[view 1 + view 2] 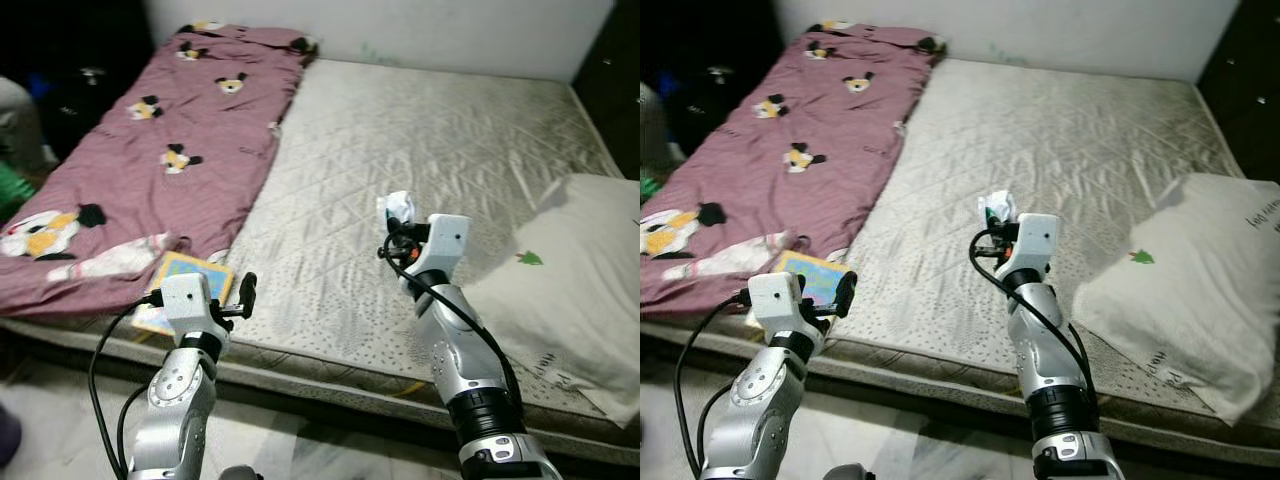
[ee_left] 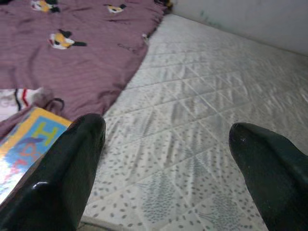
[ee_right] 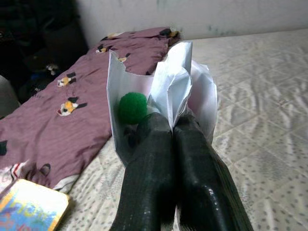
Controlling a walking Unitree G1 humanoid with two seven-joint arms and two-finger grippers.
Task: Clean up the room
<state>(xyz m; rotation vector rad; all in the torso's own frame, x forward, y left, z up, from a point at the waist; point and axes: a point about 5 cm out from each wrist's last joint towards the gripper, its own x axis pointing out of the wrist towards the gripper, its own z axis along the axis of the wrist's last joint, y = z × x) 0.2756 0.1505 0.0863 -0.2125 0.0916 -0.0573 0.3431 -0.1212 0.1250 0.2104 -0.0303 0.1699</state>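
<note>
The robot has two shiny silver arms made of round metal parts. Each arm ends in a white boxy block at the wrist. Black cables loop out from the blocks and run down along the arms. The right arm has a black ring near its base. The left gripper (image 2: 166,159) and right gripper (image 3: 172,126) have long, smooth, glossy black fingers.

A blanket (image 1: 150,140) is spread over the mattress (image 1: 420,150) left of the right gripper (image 1: 400,215). A book (image 1: 180,285) is set just left of the left gripper (image 1: 245,290). A pillow (image 1: 570,280) is laid right of the right gripper.
</note>
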